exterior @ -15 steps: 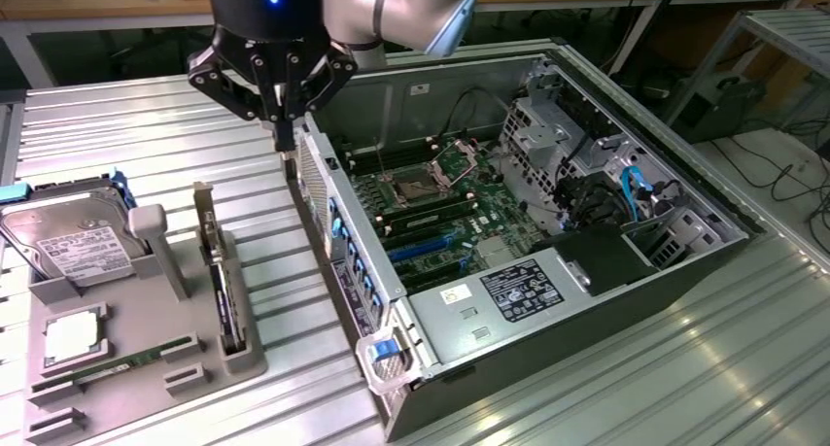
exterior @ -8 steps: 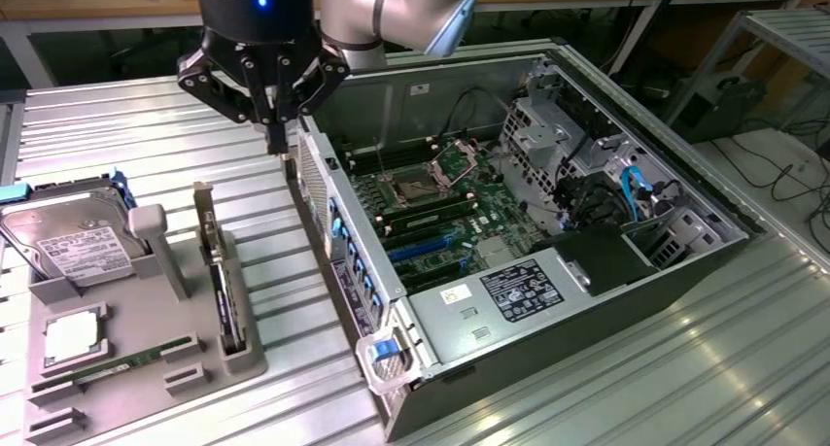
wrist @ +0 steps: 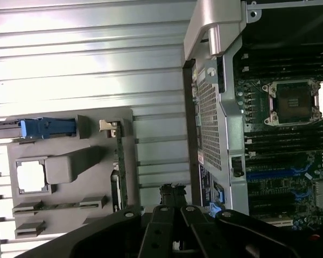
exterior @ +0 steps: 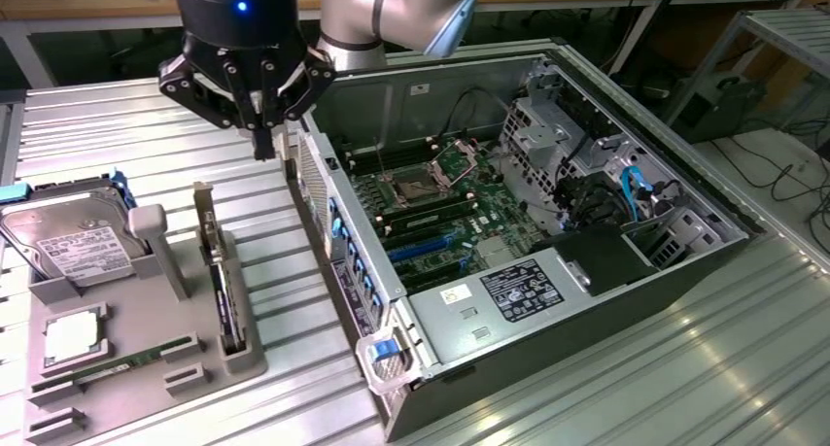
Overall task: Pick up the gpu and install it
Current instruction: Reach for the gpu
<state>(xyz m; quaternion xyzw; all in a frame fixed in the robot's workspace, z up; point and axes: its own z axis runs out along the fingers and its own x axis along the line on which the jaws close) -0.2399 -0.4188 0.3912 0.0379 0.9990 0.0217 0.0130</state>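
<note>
**Gripper:** the black gripper (exterior: 266, 149) on the silver arm is hanging above the ribbed metal bench (exterior: 117, 125). It is sitting between the grey moulded parts tray (exterior: 175, 310) and the open black computer tower case (exterior: 584, 354), close to the case's rear wall. Its fingers (exterior: 263, 135) are pressing together and gripping nothing.

**Gpu:** the thin flat black gpu card with a silver end bracket (exterior: 218, 281) is standing on edge in a tray slot. It is lying below and apart from the gripper, untouched.

**Neighbours:** a silver hard drive with a white label (exterior: 72, 237) and a narrow green memory stick (exterior: 123, 360) are sitting in the same tray.

**Hazards, as judged:**
- With the fingers pressed together, a descent is risking a strike on the card's top edge rather than a straddle.
- The card is presenting only a narrow edge, so an off-centre pinch is likely tilting it or jamming it in its slot.
- The case wall is standing just beside the gripper, so a sideways drift is risking a knock.
- Inside the case, the blue expansion slots (exterior: 422, 247) are lying among cables and other parts, so a skewed card is risking bent contacts or a snagged bracket.
</note>
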